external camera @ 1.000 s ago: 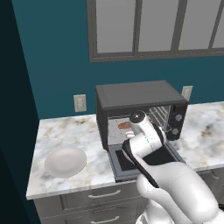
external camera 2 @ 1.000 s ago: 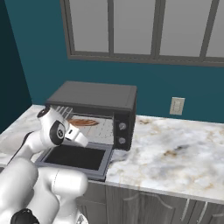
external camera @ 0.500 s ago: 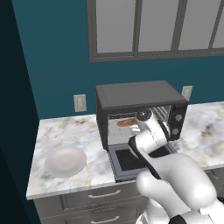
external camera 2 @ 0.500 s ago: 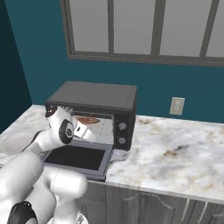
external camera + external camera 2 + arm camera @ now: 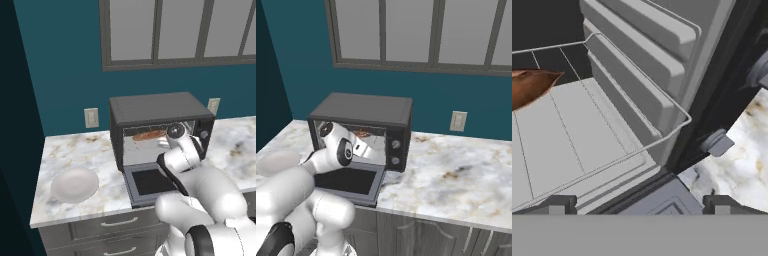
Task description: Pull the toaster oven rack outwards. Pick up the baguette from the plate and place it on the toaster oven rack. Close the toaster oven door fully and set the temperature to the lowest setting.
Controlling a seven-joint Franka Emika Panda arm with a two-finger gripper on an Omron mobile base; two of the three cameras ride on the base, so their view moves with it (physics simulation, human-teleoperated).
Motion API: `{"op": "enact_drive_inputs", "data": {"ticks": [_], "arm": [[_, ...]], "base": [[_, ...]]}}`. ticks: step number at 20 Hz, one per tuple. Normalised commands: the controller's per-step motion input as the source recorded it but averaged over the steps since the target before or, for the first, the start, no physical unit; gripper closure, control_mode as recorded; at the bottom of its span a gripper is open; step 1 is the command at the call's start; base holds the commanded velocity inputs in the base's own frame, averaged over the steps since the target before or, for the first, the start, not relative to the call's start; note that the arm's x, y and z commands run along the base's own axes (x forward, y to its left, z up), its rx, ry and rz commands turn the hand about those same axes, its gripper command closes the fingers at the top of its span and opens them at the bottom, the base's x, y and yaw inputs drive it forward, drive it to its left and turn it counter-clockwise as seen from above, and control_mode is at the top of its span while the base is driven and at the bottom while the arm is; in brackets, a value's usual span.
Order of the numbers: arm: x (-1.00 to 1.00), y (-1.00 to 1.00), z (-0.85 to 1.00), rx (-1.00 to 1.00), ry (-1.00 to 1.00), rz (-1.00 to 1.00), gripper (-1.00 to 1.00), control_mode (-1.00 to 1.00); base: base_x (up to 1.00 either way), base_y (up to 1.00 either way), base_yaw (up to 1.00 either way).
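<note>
The dark toaster oven (image 5: 159, 107) stands on the counter with its door (image 5: 146, 183) dropped flat. The golden-brown baguette (image 5: 148, 135) lies on the light-grey rack (image 5: 587, 135) inside, at the left in the hand view (image 5: 529, 87). My gripper (image 5: 638, 205) is open and holds nothing. It hangs at the right end of the oven's mouth (image 5: 164, 144), apart from the baguette and facing the ribbed right inner wall (image 5: 647, 65). Left of the oven sits the white plate (image 5: 75, 184), bare.
The oven's knob panel (image 5: 396, 146) is on its right side; one knob (image 5: 717, 144) shows close by the hand. Marble counter (image 5: 456, 175) stretches to the right. A wall socket (image 5: 458, 121) and windows lie behind. Drawers (image 5: 117, 222) run below the counter edge.
My hand has slid from the oven's middle to the right end of the opening. The baguette stays lying on the rack, no longer at the fingers.
</note>
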Motion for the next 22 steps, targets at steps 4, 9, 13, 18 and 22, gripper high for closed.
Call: {"op": "enact_drive_inputs", "data": {"ticks": [4,9,13,18,22], "arm": [[0.17,-0.32,-0.19,0.0,-0.09,0.0,-1.0,-1.0],[0.12,-0.41,-0.09,0.0,-0.11,0.0,-1.0,-1.0],[0.06,-0.57,0.0,0.03,-0.14,0.0,-1.0,-1.0],[-0.19,-0.8,0.01,0.18,-0.08,0.0,-1.0,-1.0],[-0.56,-0.76,0.11,0.28,-0.06,0.0,-1.0,-1.0]], "base": [[0.0,0.0,0.0],[0.0,0.0,0.0],[0.0,0.0,0.0],[0.0,0.0,0.0],[0.0,0.0,0.0]]}}
